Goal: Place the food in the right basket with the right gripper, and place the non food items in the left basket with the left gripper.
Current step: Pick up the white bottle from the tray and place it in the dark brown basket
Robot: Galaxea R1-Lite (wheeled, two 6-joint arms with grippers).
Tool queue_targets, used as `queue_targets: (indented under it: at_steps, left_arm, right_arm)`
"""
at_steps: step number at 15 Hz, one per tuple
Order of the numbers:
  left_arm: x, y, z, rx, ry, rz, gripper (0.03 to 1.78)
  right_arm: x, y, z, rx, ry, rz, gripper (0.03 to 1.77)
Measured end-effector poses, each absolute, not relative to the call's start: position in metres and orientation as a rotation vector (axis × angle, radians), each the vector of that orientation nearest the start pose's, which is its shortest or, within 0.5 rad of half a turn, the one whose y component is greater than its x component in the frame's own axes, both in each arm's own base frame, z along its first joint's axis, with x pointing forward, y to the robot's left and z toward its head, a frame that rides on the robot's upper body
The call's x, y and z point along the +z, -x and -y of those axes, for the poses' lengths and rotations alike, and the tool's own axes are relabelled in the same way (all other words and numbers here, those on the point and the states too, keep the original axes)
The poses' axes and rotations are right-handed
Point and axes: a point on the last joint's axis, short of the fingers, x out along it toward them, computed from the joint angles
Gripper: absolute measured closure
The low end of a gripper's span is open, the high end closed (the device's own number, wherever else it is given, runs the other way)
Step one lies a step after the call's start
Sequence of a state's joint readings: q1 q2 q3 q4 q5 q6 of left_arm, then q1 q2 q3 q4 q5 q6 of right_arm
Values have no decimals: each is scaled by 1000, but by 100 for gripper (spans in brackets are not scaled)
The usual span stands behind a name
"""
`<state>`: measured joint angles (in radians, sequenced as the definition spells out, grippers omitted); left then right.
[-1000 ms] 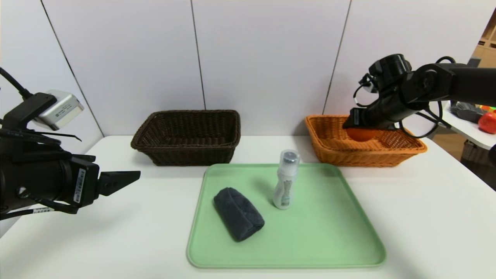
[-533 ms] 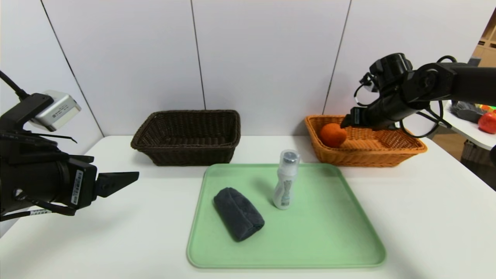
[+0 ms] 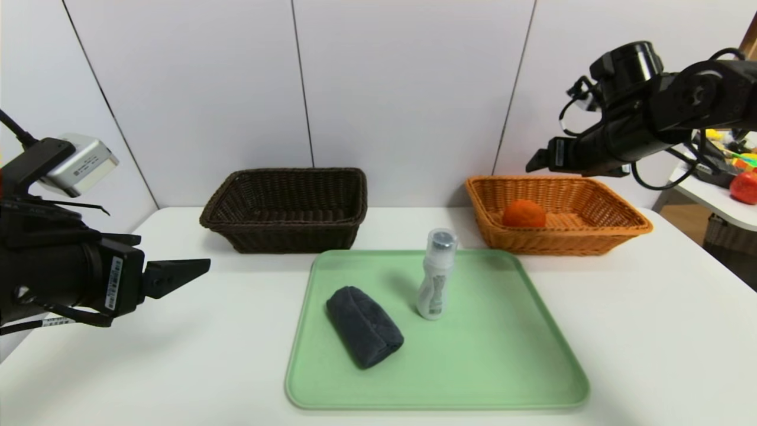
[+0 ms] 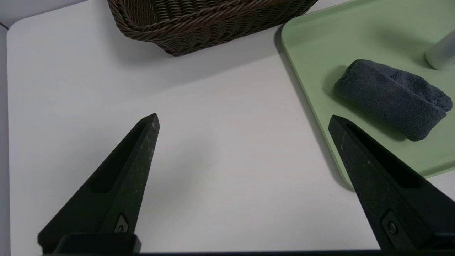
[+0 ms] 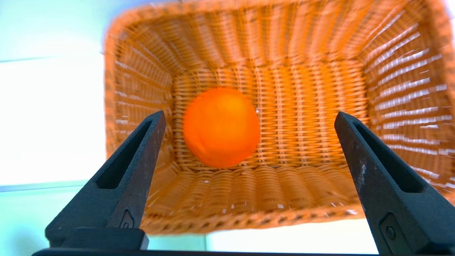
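Note:
The orange lies loose on the floor of the orange-tan right basket. My right gripper hangs open above the basket, well clear of the fruit. On the green tray the white bottle stands upright and the rolled dark grey cloth lies to its left. The dark brown left basket holds nothing. Over the table's left side my left gripper stays open, short of the tray edge.
A side table at the far right carries a red apple and other clutter. Bare white tabletop lies on both sides of the tray, and a white panelled wall stands behind the baskets.
My right gripper opened and let go of the orange, which dropped and rolled inside the right basket. The right arm then rose above the basket. The left arm barely shifted.

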<state>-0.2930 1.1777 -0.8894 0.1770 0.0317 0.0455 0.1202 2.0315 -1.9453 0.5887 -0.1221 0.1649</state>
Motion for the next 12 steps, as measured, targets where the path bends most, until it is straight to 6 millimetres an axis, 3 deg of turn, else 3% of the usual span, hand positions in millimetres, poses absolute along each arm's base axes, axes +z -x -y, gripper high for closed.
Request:
queue_targets:
  at_steps: [6,9,12]
  left_arm:
    - [257,-157,49,-277,-124,-441,12]
    - [257,-154,49,-276,-128,-434,12]
    - [256,-149,49,-278,-130,-435,12]
  right_arm:
    - [331,-324,-46,-12,-68,-505,12]
    - [344,-276,-54,40,-57,-481,11]
    - [342,-225,-61,109,-38,-486,11]
